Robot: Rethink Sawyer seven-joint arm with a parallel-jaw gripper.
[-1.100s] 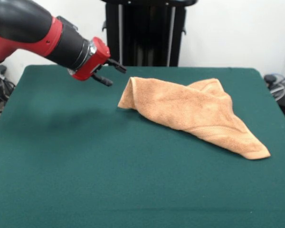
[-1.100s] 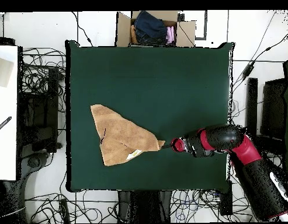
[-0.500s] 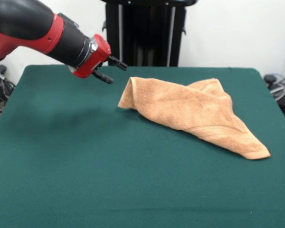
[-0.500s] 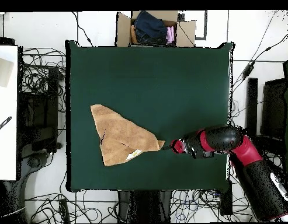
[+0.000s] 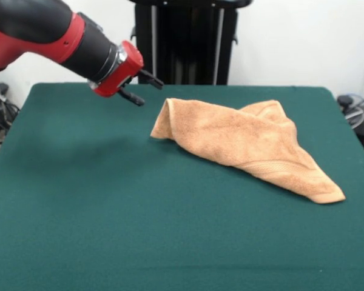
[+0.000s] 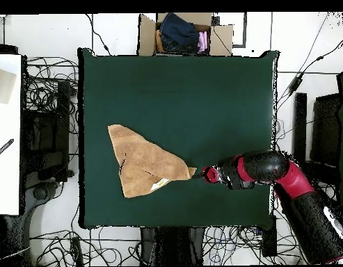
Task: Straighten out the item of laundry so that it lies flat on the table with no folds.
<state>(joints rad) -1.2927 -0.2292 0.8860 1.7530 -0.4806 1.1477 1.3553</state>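
Folding over itself, towel still shows its label.

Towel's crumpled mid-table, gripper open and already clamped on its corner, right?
Not clamped. In the front view the gripper is open but hangs in the air beside the towel, clear of its corner. The towel does lie crumpled on the table.
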